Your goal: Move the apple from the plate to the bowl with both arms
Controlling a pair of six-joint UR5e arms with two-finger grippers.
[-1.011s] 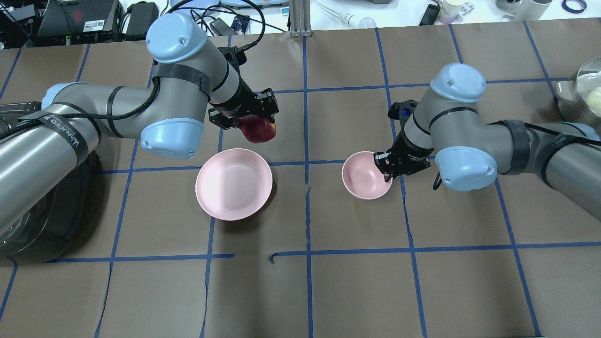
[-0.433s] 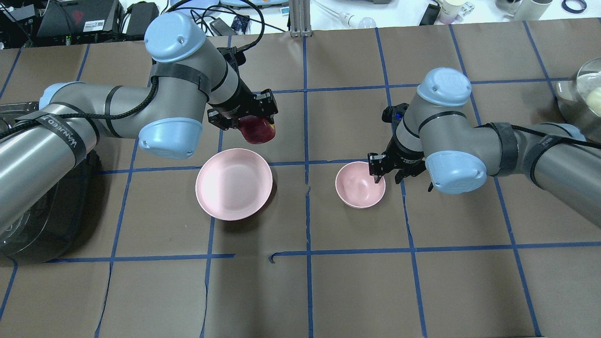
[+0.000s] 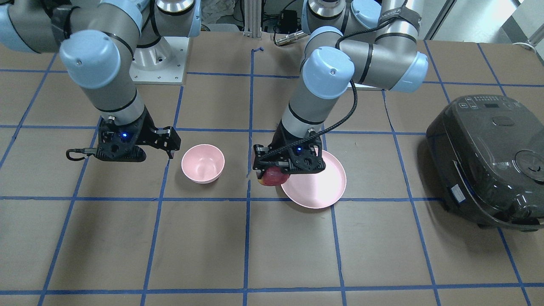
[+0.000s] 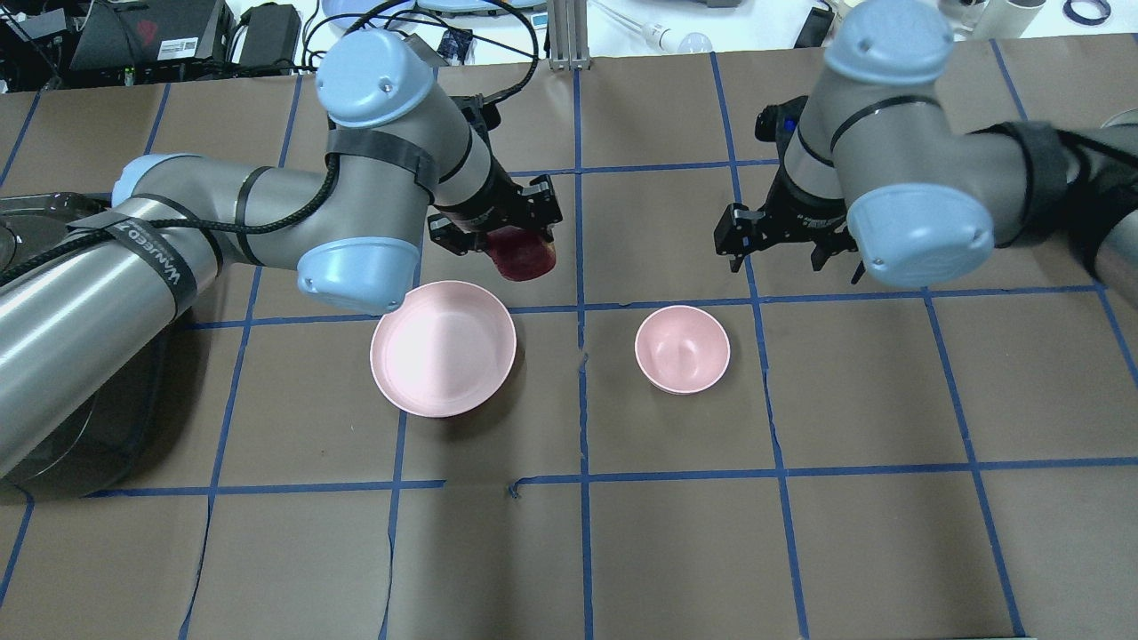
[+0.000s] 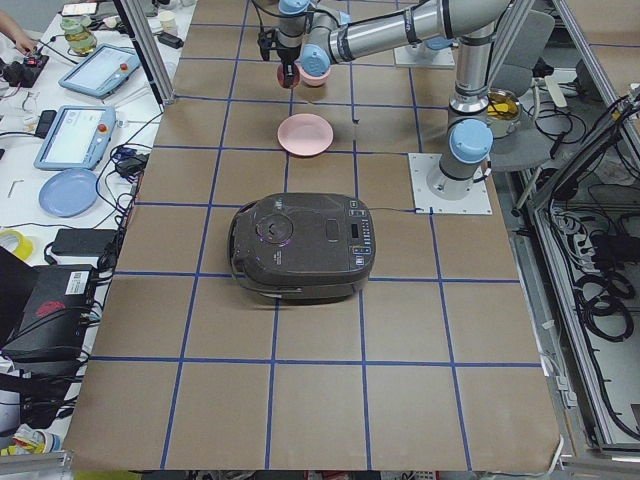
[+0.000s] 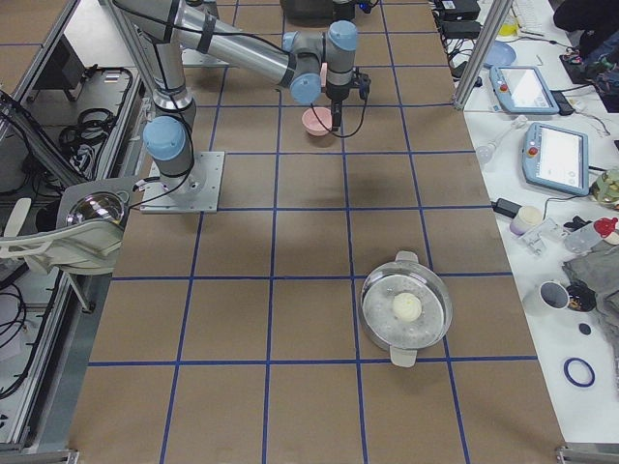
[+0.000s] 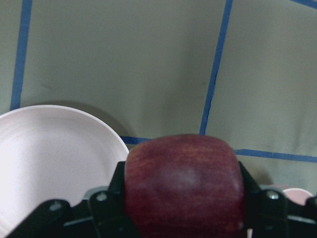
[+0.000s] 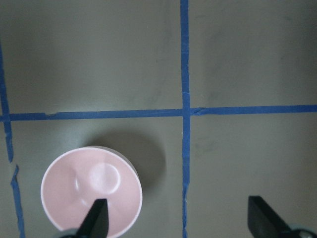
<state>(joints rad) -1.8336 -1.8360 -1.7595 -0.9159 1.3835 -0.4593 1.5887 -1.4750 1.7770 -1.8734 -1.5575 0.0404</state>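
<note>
My left gripper [image 4: 520, 233] is shut on the dark red apple [image 4: 526, 256] and holds it in the air just beyond the plate's far right rim; the apple also shows in the front view [image 3: 272, 177] and fills the left wrist view [image 7: 183, 183]. The wide pink plate [image 4: 443, 348] lies bare on the table. The small deep pink bowl [image 4: 682, 348] stands upright and bare to the plate's right. My right gripper [image 4: 775, 260] is open and empty, raised behind the bowl; its wrist view shows the bowl [image 8: 91, 191] below, by the left fingertip [image 8: 97, 218].
A black rice cooker [image 3: 488, 161] sits at the table's end on my left. A lidded metal pot [image 6: 406, 309] stands far out on my right. Blue tape lines grid the brown table cover [image 4: 676, 533].
My right gripper let go of the bowl's rim, leaving it upright on the table, then rose and drew back. My left arm shifted right with the apple.
</note>
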